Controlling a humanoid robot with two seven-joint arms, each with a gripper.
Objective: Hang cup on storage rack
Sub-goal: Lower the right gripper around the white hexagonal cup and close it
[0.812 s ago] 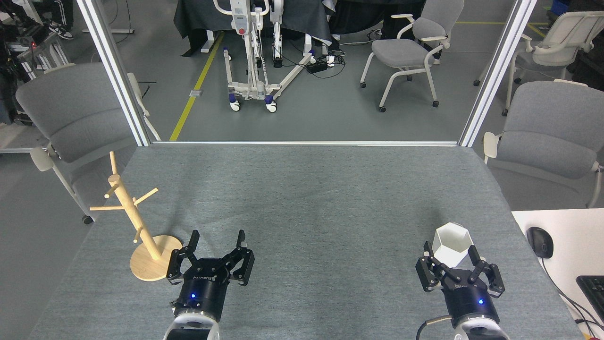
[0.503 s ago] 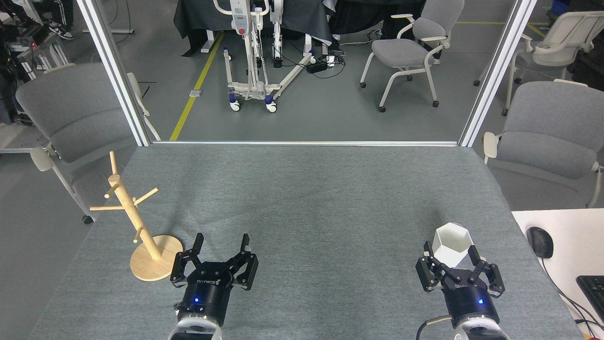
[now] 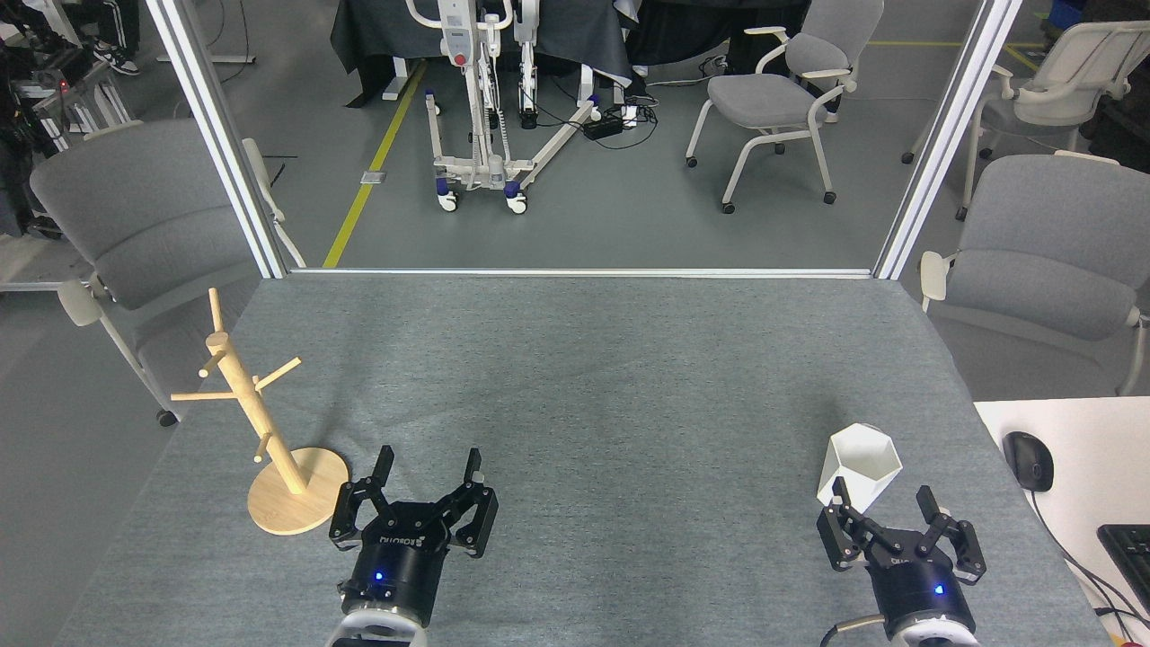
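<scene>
The cup (image 3: 859, 465) stands upright on the grey desk (image 3: 593, 377), open hexagonal rim up, toward three o'clock on the desk surface and near its right edge; its tab handle is not visible from the head view. Just below it, at about six o'clock from the cup, the right gripper (image 3: 885, 508) sits with its fingers spread wide and holding nothing, one fingertip close to the cup's lower wall, though contact cannot be judged. The step in hand appears to be the approach to the grasp, with the cup not yet picked up. The next move probably calls for the right gripper to advance toward twelve o'clock so the fingers straddle a wall of the cup, then close. Well apart, at about nine o'clock from the cup, the storage rack (image 3: 269, 440) stands on its round base near the desk's left edge, pegs bare. The left gripper (image 3: 429, 474), just at three o'clock of the rack's base, is likewise wide open and empty.
</scene>
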